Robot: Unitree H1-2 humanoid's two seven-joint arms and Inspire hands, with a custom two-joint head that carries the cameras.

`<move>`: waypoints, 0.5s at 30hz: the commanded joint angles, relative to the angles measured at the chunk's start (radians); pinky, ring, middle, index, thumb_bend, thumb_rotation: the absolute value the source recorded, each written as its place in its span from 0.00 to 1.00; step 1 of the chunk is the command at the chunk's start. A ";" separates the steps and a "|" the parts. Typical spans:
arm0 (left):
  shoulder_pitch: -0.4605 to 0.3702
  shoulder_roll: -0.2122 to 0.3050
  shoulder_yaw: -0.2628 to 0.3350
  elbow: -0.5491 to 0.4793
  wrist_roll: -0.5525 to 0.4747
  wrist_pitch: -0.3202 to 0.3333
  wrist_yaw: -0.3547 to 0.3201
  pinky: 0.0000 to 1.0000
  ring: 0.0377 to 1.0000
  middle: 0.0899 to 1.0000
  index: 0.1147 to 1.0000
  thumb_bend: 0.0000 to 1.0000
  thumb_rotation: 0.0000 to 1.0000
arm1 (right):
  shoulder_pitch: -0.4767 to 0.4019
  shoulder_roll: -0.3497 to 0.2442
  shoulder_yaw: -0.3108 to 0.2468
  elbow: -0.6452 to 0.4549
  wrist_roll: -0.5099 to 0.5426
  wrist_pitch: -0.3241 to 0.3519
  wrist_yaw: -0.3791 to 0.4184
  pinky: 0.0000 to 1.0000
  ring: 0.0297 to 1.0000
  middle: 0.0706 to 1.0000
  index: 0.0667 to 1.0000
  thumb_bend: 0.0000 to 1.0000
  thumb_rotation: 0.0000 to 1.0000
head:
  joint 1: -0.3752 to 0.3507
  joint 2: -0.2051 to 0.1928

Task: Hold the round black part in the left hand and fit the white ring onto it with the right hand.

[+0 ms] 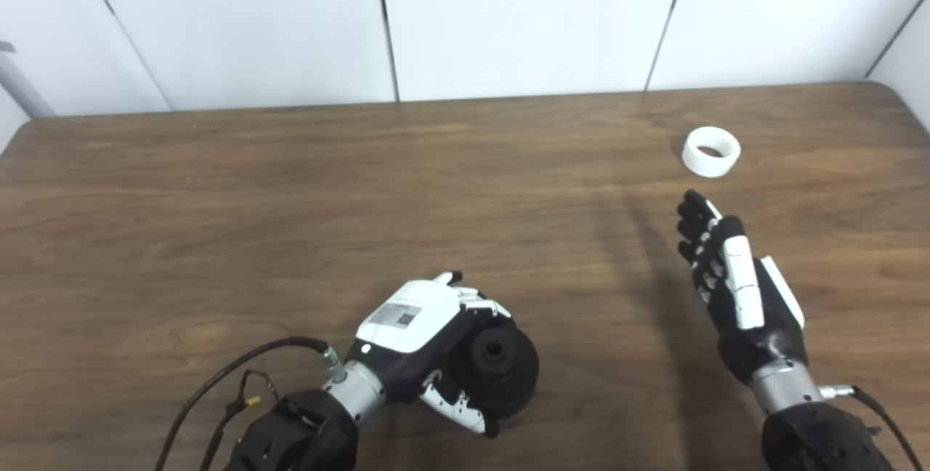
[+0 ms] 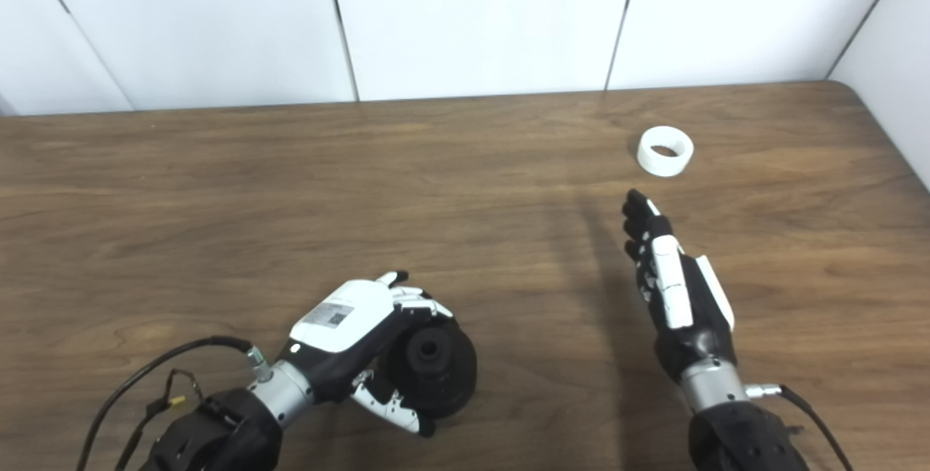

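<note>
The round black part (image 1: 501,369) with a raised hub and centre hole rests near the table's front edge, flat so its face looks up. My left hand (image 1: 429,344) is wrapped around it, fingers around the far side and thumb at the near side. The white ring (image 1: 711,151) lies flat on the table at the far right. My right hand (image 1: 734,282) hovers a short way in front of the ring, fingers straight and pointing toward it, holding nothing.
The wooden table (image 1: 290,202) runs to white wall panels at the back. Its back edge (image 2: 901,137) passes close to the ring. A black cable (image 1: 218,384) trails from my left wrist.
</note>
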 commanded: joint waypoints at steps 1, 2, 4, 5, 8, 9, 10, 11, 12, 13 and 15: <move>-0.006 0.005 0.000 0.005 0.020 -0.021 0.000 1.00 0.88 0.76 0.41 0.53 0.06 | -0.040 0.031 -0.003 -0.044 0.000 -0.012 -0.003 1.00 0.99 0.96 0.94 0.58 1.00 | -0.001 0.001; -0.004 0.005 0.000 0.007 0.024 -0.024 0.001 1.00 0.89 0.76 0.41 0.53 0.06 | -0.039 0.030 -0.002 -0.041 0.000 -0.017 -0.002 1.00 0.99 0.96 0.94 0.58 1.00 | 0.001 -0.004; 0.001 0.004 0.000 0.012 0.030 -0.029 0.003 1.00 0.89 0.77 0.41 0.53 0.06 | -0.038 0.030 -0.001 -0.038 0.001 -0.025 -0.002 1.00 0.98 0.96 0.94 0.57 1.00 | 0.001 -0.004; 0.002 0.003 -0.002 0.014 0.037 -0.029 0.000 1.00 0.88 0.77 0.41 0.53 0.06 | -0.038 0.029 0.000 -0.035 0.001 -0.031 -0.001 1.00 0.98 0.96 0.94 0.57 1.00 | 0.000 -0.008; 0.008 0.002 -0.005 0.020 0.050 -0.035 0.004 0.99 0.88 0.76 0.41 0.53 0.06 | -0.037 0.028 0.000 -0.027 0.003 -0.045 0.002 0.98 0.98 0.96 0.95 0.57 1.00 | -0.003 -0.012; 0.011 0.001 -0.004 0.025 0.050 -0.039 0.009 0.99 0.88 0.76 0.41 0.53 0.06 | -0.036 0.029 0.001 -0.024 0.002 -0.048 0.002 0.98 0.98 0.96 0.95 0.57 1.00 | -0.012 -0.024; 0.015 0.001 -0.002 0.028 0.048 -0.043 0.013 0.99 0.87 0.76 0.41 0.53 0.06 | -0.035 0.029 0.002 -0.022 0.000 -0.048 0.001 0.98 0.97 0.96 0.94 0.56 1.00 | -0.012 -0.024; 0.017 0.001 -0.001 0.031 0.048 -0.049 0.016 0.99 0.87 0.76 0.41 0.52 0.06 | -0.034 0.030 0.003 -0.021 -0.003 -0.046 0.000 0.99 0.97 0.96 0.94 0.56 1.00 | -0.017 -0.030; 0.019 0.002 0.000 0.033 0.049 -0.054 0.018 0.98 0.87 0.76 0.41 0.52 0.06 | -0.034 0.030 0.004 -0.021 -0.005 -0.045 -0.001 0.99 0.97 0.96 0.94 0.56 1.00 | -0.017 -0.030; 0.020 0.003 0.001 0.036 0.049 -0.058 0.022 0.98 0.87 0.76 0.41 0.52 0.06 | -0.034 0.030 0.005 -0.018 -0.007 -0.045 -0.001 1.00 0.97 0.96 0.95 0.57 1.00 | -0.028 -0.042; 0.022 0.004 0.003 0.045 0.052 -0.065 0.030 0.97 0.87 0.75 0.41 0.53 0.06 | -0.034 0.031 0.008 -0.010 -0.007 -0.051 0.001 1.00 0.98 0.96 0.95 0.56 1.00 | -0.036 -0.053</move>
